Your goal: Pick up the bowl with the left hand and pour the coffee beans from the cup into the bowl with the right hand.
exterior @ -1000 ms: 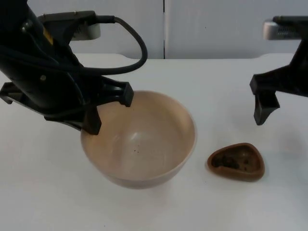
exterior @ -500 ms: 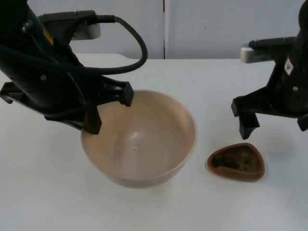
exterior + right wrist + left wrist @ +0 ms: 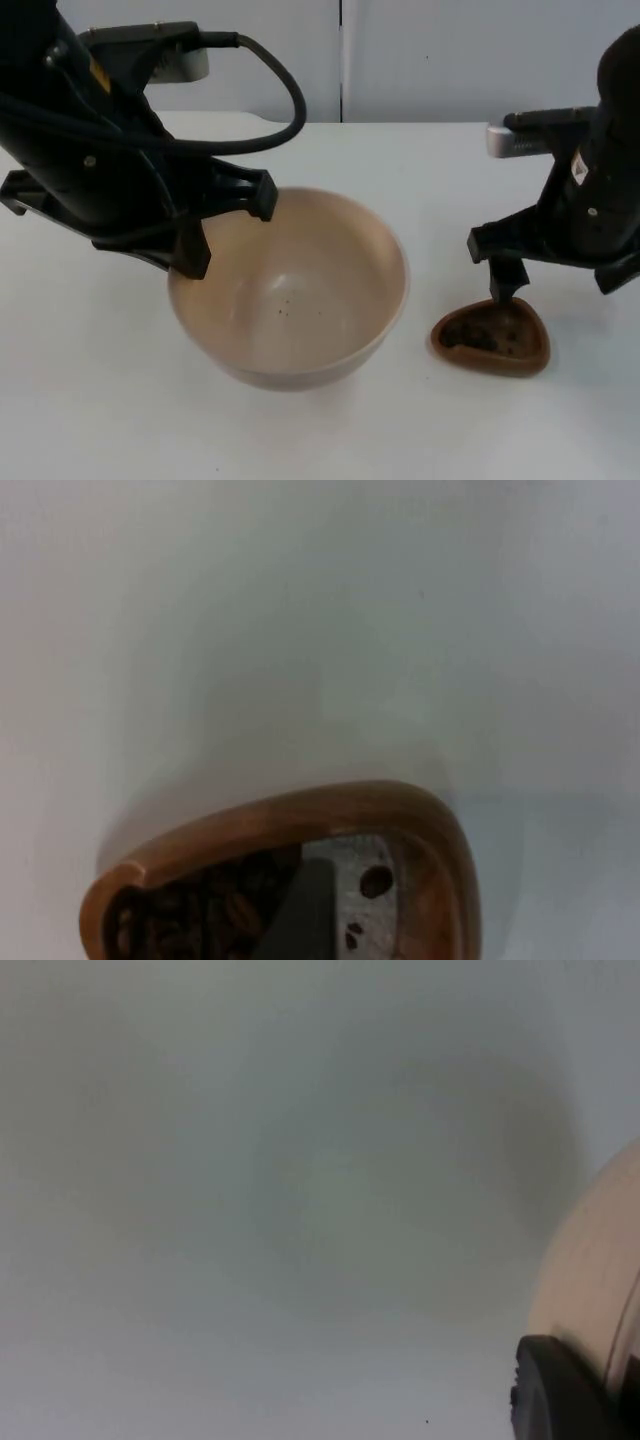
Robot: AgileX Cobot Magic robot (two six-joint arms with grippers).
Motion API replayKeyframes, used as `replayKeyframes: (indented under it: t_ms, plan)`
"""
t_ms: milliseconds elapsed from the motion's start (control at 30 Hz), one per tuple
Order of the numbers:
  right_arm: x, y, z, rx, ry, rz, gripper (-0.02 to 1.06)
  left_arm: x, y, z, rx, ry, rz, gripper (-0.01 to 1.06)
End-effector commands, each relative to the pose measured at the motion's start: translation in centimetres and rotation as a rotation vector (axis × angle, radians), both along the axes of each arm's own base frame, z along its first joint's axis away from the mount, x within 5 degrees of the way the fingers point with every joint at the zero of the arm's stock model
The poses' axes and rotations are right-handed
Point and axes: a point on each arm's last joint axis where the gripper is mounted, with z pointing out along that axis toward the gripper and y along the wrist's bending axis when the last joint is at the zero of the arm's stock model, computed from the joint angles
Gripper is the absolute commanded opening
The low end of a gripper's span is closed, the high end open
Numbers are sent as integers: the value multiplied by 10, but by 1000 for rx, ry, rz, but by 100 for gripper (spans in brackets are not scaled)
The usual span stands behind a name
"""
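Looking down from the top view, the white table carries a wide beige bowl near its middle and a small brown cup well to the right of it, the two apart. The left gripper is at the bowl's far left rim: one finger stands at the rim's far side and the other finger sits at the left edge, so the jaws straddle the rim and pinch the bowl's wall. A few dark specks lie on the bowl's inner floor. The right gripper hangs just above the cup's far edge, one black fingertip reaching down to the cup's rim; the jaws are spread. A grey wall closes the table's far edge.

From the left wrist view, the bowl's pale outer side curves up beside a black fingertip that presses against it, with bare table beyond.

From the right wrist view, the cup shows its rounded three-cornered rim, with dark coffee beans heaped inside and a pale bare patch of its floor beside them.
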Motion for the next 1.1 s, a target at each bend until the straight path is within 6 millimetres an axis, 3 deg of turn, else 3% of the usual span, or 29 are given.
replayKeyframes:
  t_ms: [0,367,567,700,733,867,900,1000,1067]
  plan:
    - [4,-1,-6,14,3,-21,74,-1,-1,1,-8,-7,5,0]
    - [5,0,-26,9,30,-6,74,0,-2,1,-11,-14,6,0]
    - [4,0,-37,-1,50,-1,66,0,-2,1,-11,-14,6,0]
    - [4,0,-38,-4,55,1,44,0,-2,1,-11,-14,6,0]
    - [4,0,-38,-4,55,1,44,0,-2,1,-11,-14,6,0]
    - [4,0,-38,-2,52,1,20,0,-2,1,-12,-16,6,0]
    - [4,0,-38,-2,52,1,20,0,-2,1,-12,-16,6,0]
    - [5,0,-38,-1,51,2,4,0,-2,1,-12,-16,6,0]
    - [5,1,-38,1,49,2,0,0,-2,1,-12,-16,6,0]
